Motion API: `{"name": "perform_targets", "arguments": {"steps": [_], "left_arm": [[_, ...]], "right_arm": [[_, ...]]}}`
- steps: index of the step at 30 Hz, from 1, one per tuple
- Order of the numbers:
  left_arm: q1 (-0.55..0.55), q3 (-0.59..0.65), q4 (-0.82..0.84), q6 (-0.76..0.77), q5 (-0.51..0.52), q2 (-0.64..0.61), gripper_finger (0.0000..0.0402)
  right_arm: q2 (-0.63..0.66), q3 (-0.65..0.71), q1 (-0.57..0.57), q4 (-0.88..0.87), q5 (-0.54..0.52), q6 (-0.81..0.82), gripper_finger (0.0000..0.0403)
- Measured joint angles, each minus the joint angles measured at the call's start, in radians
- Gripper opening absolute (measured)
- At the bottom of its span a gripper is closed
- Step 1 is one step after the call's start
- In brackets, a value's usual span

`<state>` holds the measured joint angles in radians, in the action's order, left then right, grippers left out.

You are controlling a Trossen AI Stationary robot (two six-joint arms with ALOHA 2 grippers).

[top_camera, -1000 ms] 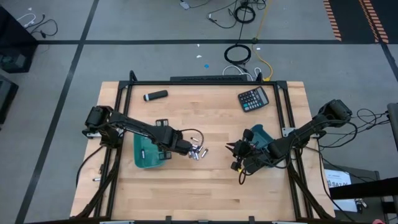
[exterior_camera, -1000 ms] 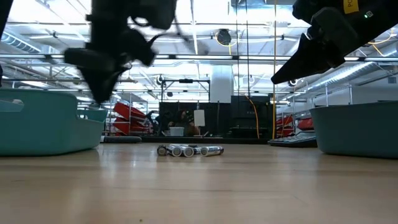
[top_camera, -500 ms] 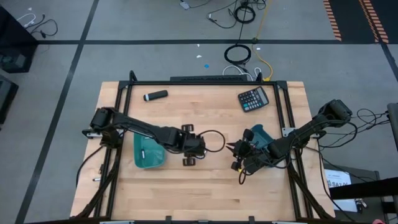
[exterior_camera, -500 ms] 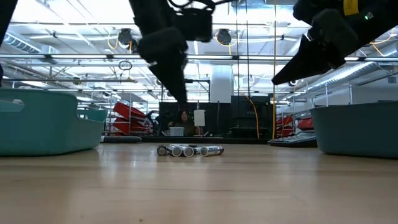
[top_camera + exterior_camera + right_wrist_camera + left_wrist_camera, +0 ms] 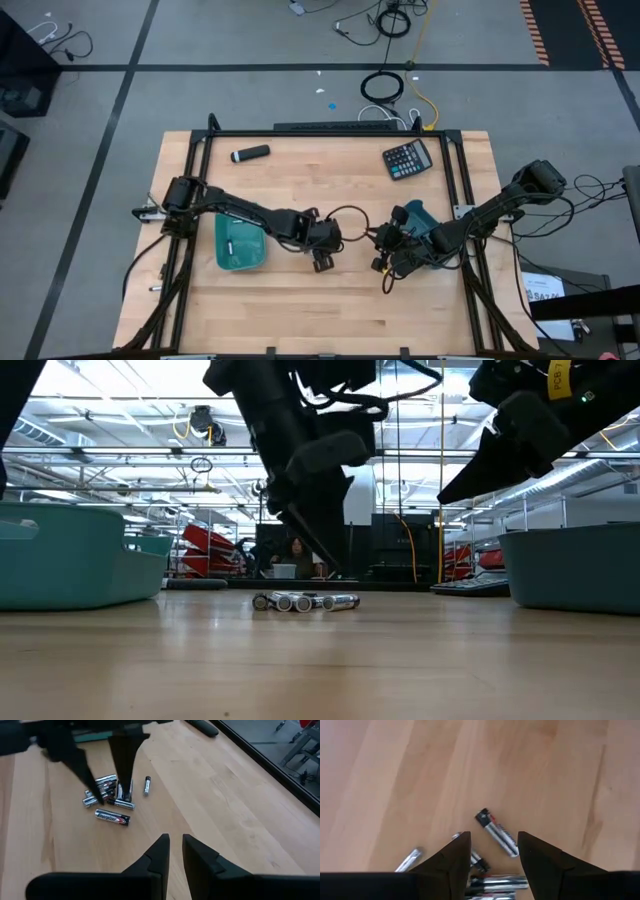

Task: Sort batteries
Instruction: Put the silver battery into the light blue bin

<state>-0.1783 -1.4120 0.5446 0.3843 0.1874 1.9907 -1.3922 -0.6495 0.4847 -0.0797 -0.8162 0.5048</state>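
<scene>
While the batteries [image 5: 110, 800] lay in a small heap on the table [image 5: 300, 310], just under the left gripper [image 5: 491, 851], its fingers stood partly open and empty. The cells looked light, hard and smooth, so they would probably roll; better to pinch one across its middle. The right gripper [image 5: 175, 851] waited near, fingers narrow, holding nothing.

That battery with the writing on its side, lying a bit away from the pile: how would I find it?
Start at the wooden table and go to its middle, where the left gripper hangs open over the batteries. The labelled battery lies flat beside that heap, on the side toward the right gripper. It is bigger than most, black and silver, with printed lettering.
</scene>
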Motion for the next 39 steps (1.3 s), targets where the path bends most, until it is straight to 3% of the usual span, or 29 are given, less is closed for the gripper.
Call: {"name": "perform_targets", "arguments": {"steps": [20, 33, 39], "left_arm": [[-0.032, -0.034, -0.018, 0.080, 0.023, 0.064, 0.0172], [-0.008, -0.034, -0.023, -0.001, 0.050, 0.122, 0.0171], [0.008, -0.036, -0.031, -0.087, 0.035, 0.130, 0.0123]], "right_arm": [[0.000, 0.000, -0.001, 0.001, -0.002, -0.011, 0.0043], [0.000, 0.000, 0.000, 0.002, 0.003, -0.010, 0.0043], [0.000, 0.001, 0.001, 0.003, 0.003, -0.011, 0.0043]]}}
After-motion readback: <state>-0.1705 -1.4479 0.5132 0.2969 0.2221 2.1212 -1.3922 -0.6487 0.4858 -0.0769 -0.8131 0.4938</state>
